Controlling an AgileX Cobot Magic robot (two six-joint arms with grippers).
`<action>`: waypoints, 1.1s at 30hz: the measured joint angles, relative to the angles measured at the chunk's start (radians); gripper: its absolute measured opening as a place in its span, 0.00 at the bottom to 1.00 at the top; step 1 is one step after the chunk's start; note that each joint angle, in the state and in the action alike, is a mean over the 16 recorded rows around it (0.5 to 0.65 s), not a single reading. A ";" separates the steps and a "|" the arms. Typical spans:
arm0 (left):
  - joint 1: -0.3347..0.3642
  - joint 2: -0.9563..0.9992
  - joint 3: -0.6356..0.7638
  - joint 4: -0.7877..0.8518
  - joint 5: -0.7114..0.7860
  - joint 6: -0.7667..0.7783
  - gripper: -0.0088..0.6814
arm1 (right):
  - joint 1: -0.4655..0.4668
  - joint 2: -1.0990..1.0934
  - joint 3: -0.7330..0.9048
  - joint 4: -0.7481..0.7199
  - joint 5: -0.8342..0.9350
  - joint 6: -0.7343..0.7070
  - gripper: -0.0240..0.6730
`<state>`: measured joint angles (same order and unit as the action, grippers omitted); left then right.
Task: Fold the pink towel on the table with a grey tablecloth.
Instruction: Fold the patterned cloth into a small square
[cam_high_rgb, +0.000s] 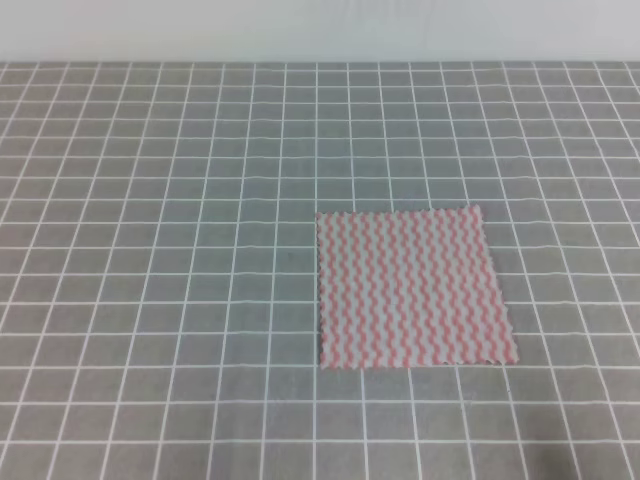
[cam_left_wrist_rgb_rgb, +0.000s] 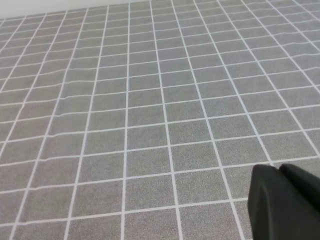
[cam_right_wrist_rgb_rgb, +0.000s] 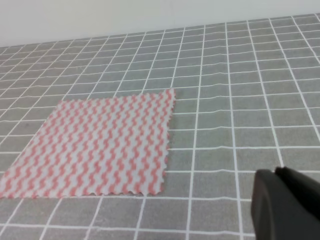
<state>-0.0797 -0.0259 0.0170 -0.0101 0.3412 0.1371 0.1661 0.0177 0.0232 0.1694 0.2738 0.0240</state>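
Pink towel (cam_right_wrist_rgb_rgb: 95, 145): flat, unfolded, ahead-left of right claw (cam_right_wrist_rgb_rgb: 287, 205), apart. Grey tablecloth (cam_high_rgb: 150, 250): otherwise bare. Left claw (cam_left_wrist_rgb_rgb: 285, 202): over cloth only. Claw openings: cannot tell; nothing visibly held. Folding not begun; all remains.

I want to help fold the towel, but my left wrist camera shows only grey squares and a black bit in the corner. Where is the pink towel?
Observer: The pink towel lies on the grey tablecloth, a little right of the middle in the high view.
Operator: Is it folded?
Observer: No. It is spread out flat as one square, with all four corners showing.
Operator: Is the other hand touching it?
Observer: No. The right hand shows only as a dark piece in the lower right corner of its own view, apart from the towel. I cannot tell whether it is open.
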 joint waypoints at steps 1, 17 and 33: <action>0.000 0.000 0.000 0.000 0.000 0.000 0.01 | 0.000 0.000 0.000 0.000 0.000 0.000 0.01; 0.000 -0.004 0.006 0.000 -0.004 0.000 0.01 | 0.000 0.000 -0.003 0.029 0.002 0.001 0.01; 0.000 -0.007 0.005 0.028 -0.072 -0.015 0.01 | 0.000 0.000 -0.003 0.112 -0.011 0.001 0.01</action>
<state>-0.0795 -0.0324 0.0216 0.0180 0.2694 0.1221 0.1661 0.0175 0.0199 0.2816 0.2632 0.0253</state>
